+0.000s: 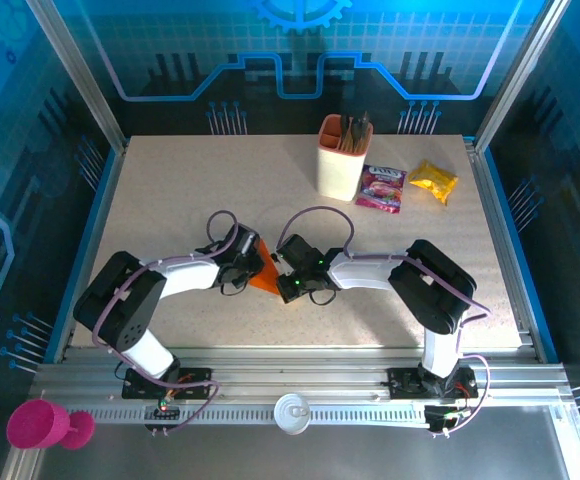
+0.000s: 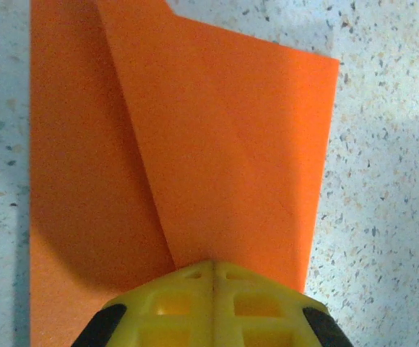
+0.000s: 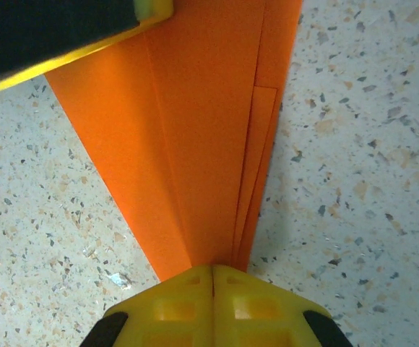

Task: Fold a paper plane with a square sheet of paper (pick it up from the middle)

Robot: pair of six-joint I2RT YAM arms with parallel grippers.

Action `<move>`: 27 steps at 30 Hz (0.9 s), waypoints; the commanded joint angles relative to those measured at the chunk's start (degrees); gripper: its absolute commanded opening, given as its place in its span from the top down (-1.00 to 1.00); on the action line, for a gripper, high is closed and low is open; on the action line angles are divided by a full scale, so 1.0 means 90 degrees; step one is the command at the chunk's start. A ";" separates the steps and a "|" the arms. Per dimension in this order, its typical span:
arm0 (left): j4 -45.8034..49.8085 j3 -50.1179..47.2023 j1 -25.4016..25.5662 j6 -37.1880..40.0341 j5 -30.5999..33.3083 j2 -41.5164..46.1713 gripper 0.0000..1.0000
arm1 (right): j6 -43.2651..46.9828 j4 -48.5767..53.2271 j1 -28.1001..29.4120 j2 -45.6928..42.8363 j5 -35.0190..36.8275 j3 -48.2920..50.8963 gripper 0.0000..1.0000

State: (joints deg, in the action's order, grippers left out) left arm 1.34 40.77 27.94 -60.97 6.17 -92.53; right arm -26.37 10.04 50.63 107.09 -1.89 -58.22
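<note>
Orange paper plane, half-folded, lies flat on the worktop at centre of the top view, between both arms

Left end effector: fingers pressed together, tips on the wide end, right where the diagonal flap runs out. Right end effector: also pressed together, tips at the narrow pointed end where the layered creases meet. Can't tell whether either has a ply pinched or is just bearing down on it

Risks, my read:
- the two tips sit very near each other, so any inward move could knock them together
- if one drags along a crease and the other slips, the paper skids on the speckled worktop and the fold goes skew
- opposing pulls could tear the thin paper at the nose
- on release the loose flap may spring up

Writing: purple snack packet, upper right, has a logo too small to read; same for the yellow packet beside it. Nothing legible on the peach cup
</note>
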 commanded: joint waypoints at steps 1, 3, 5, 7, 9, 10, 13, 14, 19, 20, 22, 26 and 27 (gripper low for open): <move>0.0494 0.0059 -0.0327 -0.0169 0.0695 -0.0215 1.00 | -0.0062 0.2649 0.0224 0.0831 0.0015 0.0746 1.00; 0.0665 0.0107 -0.0440 -0.0188 0.0736 -0.0204 1.00 | -0.0074 0.2644 0.0242 0.0868 0.0014 0.0746 1.00; 0.0713 0.0107 -0.0595 -0.0224 0.0703 -0.0190 1.00 | -0.0082 0.2655 0.0253 0.0931 0.0006 0.0726 1.00; 0.0809 0.0168 -0.0756 -0.0220 0.0683 -0.0210 1.00 | -0.0090 0.2671 0.0286 0.0972 0.0012 0.0712 1.00; 0.0884 0.0263 -0.0939 -0.0183 0.0610 -0.0291 1.00 | -0.0101 0.2685 0.0316 0.0980 0.0020 0.0703 1.00; 0.0922 0.0314 -0.1034 -0.0160 0.0572 -0.0340 1.00 | -0.0108 0.2683 0.0323 0.0982 0.0021 0.0715 1.00; 0.1094 0.0557 -0.1321 -0.0115 0.0450 -0.0531 1.00 | -0.0151 0.2684 0.0349 0.0982 0.0044 0.0727 1.00; 0.1160 0.0655 -0.1406 -0.0110 0.0414 -0.0615 1.00 | -0.0161 0.2685 0.0353 0.0982 0.0044 0.0736 1.00; 0.1478 0.1107 -0.1785 -0.0125 0.0350 -0.0905 1.00 | -0.0208 0.2674 0.0405 0.1002 0.0048 0.0740 1.00; 0.1507 0.1161 -0.1860 -0.0144 0.0339 -0.0952 1.00 | -0.0221 0.2721 0.0400 0.1019 0.0050 0.0710 1.00; 0.1579 0.1280 -0.1999 -0.0159 0.0369 -0.1038 1.00 | -0.0227 0.2713 0.0420 0.1041 0.0044 0.0706 1.00; 0.1878 0.1645 -0.2305 -0.0109 0.0398 -0.1254 1.00 | -0.0271 0.2693 0.0449 0.1042 0.0032 0.0708 1.00; 0.1931 0.1730 -0.2382 -0.0083 0.0412 -0.1294 1.00 | -0.0275 0.2683 0.0455 0.1033 0.0033 0.0716 1.00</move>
State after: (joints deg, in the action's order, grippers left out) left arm 14.09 54.78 11.00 -61.80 0.82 -101.25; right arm -28.10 9.82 51.51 107.33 -0.40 -58.24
